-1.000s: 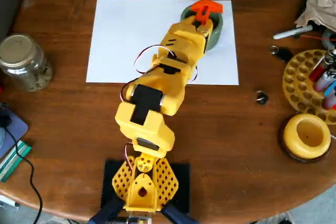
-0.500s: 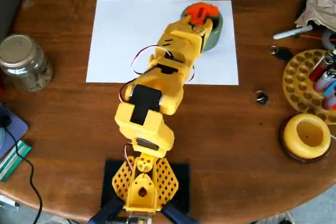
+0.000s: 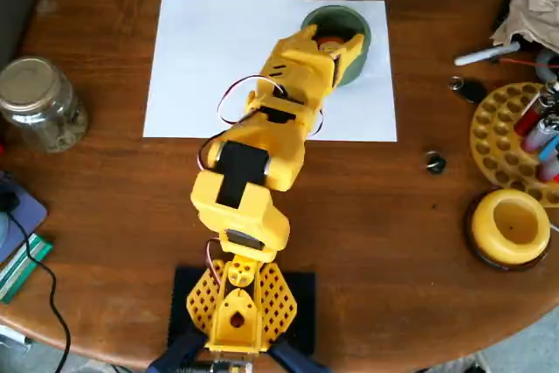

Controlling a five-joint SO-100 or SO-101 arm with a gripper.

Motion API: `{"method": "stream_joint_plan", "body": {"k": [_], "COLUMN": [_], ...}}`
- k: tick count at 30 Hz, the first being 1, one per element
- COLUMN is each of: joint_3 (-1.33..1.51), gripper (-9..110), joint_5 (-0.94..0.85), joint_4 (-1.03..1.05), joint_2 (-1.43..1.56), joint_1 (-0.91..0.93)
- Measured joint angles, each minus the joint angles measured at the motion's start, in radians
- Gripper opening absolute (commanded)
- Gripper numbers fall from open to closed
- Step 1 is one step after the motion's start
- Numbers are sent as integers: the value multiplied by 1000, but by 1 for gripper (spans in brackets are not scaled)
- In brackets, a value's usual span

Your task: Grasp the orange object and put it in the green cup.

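The green cup [image 3: 358, 51] stands at the far right corner of a white paper sheet [image 3: 201, 67] in the overhead view. It is partly covered by the yellow arm. My gripper [image 3: 334, 41] hangs right over the cup's opening. The orange object [image 3: 329, 42] shows between the two yellow fingers [image 3: 354, 44], which are open and no longer hold it. It shows against the cup's dark inside. How high it is above the cup's floor cannot be told from this view.
A glass jar [image 3: 39, 102] stands at the left. A yellow round holder [image 3: 511, 226] and a yellow tray of pens [image 3: 515, 137] stand at the right. A marker [image 3: 485, 56] and small dark parts [image 3: 435, 162] lie on the wooden table [image 3: 393, 242].
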Motion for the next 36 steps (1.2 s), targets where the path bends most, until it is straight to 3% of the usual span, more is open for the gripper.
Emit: {"method": "stream_joint_plan", "body": {"k": [4, 11, 16, 26, 31, 36], "joint_3": [0, 34, 40, 144, 192, 301], "gripper": [0, 0, 0, 0, 0, 0], "joint_5": [0, -100, -423, -1307, -1523, -1562], "joint_4": [0, 43, 330, 769, 959, 1037], "joint_2": [0, 92, 345, 680, 699, 773], "joint_1": [0, -28, -80, -144, -146, -169]}}
